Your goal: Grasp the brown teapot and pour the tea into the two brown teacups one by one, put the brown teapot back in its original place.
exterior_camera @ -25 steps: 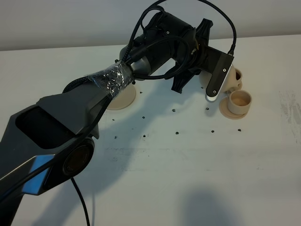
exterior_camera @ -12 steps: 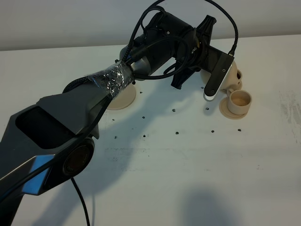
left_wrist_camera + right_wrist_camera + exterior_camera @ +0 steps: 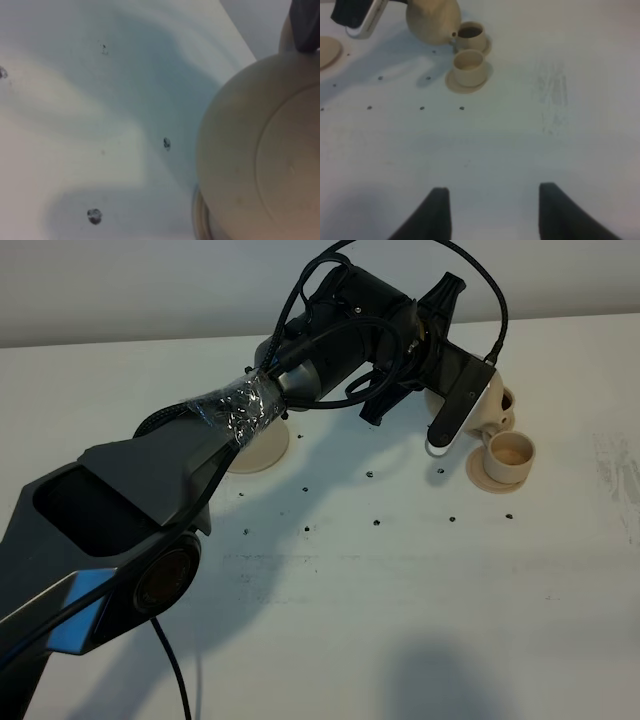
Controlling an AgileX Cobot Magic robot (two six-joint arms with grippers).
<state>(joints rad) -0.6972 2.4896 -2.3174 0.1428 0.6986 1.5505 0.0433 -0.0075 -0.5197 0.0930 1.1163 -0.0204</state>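
Left fingers (image 3: pixel 305 22) clamped on brown teapot (image 3: pixel 432 20), apparently at handle; pot tilted, spout over far teacup (image 3: pixel 470 31). Right fingers (image 3: pixel 440 215) spread, empty. Pot likely ceramic: rigid, heavyish, brittle. Grip handle firmly.

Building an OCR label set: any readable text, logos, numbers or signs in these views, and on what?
None readable in any view.
The brown teapot, front teacup, rear teacup and table are plain.
The left arm shows no label, only silver tape and a blue patch.
The dark specks on the table are not characters.
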